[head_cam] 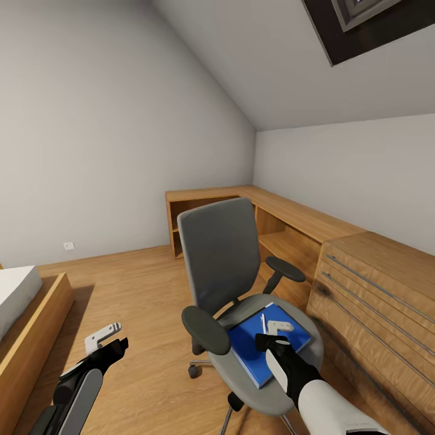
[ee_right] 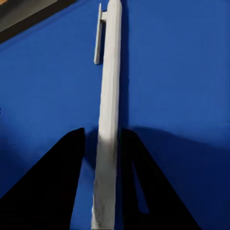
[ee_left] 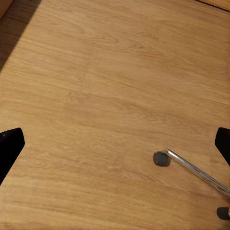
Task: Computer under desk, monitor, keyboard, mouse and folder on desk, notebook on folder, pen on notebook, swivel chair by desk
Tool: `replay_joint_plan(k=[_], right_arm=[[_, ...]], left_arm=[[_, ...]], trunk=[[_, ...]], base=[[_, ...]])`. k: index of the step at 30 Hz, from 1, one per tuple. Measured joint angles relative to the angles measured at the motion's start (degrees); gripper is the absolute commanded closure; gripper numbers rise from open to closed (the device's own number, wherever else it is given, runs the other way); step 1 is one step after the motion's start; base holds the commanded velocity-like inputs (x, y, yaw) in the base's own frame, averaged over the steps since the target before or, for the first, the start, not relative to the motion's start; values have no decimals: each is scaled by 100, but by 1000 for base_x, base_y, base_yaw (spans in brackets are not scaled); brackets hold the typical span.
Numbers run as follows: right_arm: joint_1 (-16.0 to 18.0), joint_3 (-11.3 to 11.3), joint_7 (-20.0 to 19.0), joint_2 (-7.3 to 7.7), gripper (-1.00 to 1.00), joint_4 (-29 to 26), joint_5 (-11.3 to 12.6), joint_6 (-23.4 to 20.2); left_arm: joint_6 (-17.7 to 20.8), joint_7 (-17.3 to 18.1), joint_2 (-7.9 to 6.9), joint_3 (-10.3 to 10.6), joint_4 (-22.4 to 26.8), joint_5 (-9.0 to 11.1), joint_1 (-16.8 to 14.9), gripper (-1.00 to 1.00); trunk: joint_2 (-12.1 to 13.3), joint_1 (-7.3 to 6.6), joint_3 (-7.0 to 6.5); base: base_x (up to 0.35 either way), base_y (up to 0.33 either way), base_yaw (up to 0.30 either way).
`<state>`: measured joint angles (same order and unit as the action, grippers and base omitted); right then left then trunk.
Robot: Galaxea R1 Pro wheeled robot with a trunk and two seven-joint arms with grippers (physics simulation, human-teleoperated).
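The grey swivel chair (head_cam: pixel 220 260) stands in the middle of the wood floor. The bright blue folder (head_cam: pixel 254 350) lies flat on its seat, and the thin white pen (head_cam: pixel 263 321) rests along the folder. My right gripper (head_cam: pixel 275 335) hangs right over the folder. Its black fingers (ee_right: pixel 62 191) are drawn in close on either side of the pen (ee_right: pixel 109 81), not yet gripping it. My left gripper (head_cam: pixel 112 339) is open over bare floor left of the chair, near a castor (ee_left: pixel 162 158). The desk, monitor, keyboard, mouse, computer and notebook are out of view.
A light-wood drawer chest (head_cam: pixel 374 290) stands hard against the chair's right side. A low wooden shelf unit (head_cam: pixel 278 220) runs along the far walls. A bed frame (head_cam: pixel 30 326) sits at the left. Open floor (head_cam: pixel 133 284) lies between the bed and the chair.
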<state>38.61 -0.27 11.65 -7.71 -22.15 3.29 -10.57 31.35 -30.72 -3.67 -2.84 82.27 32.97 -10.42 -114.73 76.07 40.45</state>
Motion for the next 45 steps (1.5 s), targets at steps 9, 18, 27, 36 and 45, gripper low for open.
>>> replay_joint_plan(k=[9,18,27,36,45], right_arm=[[0,2,-7,0,100,-1,-9,-3],[0,2,-7,0,100,-1,-9,-4],[0,7,1,-1,100,29,1,0],[-3,-3,10,0,100,82,33,-1],[-3,-13,34,8,100,-303,29,5]], left_arm=[[0,0,0,0,0,0,1,-100],[0,0,0,0,0,0,0,-100],[0,0,0,0,-2,0,0,-100],[0,0,0,0,1,-9,0,-100],[0,0,0,0,0,-9,0,-100]], trunk=[[0,0,0],[0,0,0],[39,-21,-18],[401,-218,-178],[761,-416,-340]], base=[[0,0,0],[0,0,0],[0,0,0],[0,0,0],[0,0,0]])
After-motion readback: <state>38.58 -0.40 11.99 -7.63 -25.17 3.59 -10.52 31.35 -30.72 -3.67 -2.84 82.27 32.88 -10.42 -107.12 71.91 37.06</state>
